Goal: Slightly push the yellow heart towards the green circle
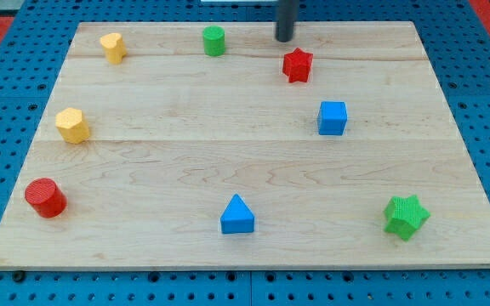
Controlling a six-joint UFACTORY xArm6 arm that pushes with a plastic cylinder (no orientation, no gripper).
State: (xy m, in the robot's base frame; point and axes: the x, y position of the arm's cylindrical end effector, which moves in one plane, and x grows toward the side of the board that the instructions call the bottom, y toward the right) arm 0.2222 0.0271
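Note:
The yellow heart (113,47) sits near the board's top left corner. The green circle (214,40) stands to its right along the top edge, a clear gap between them. My tip (285,38) comes down at the top edge, right of the green circle and just above-left of the red star (297,65). It touches no block and is far from the yellow heart.
A yellow hexagon (72,126) lies at the left, a red cylinder (46,197) at the lower left. A blue cube (332,117) sits right of centre, a blue triangle (237,215) at the bottom centre, a green star (405,216) at the lower right. The wooden board (185,161) rests on a blue pegboard.

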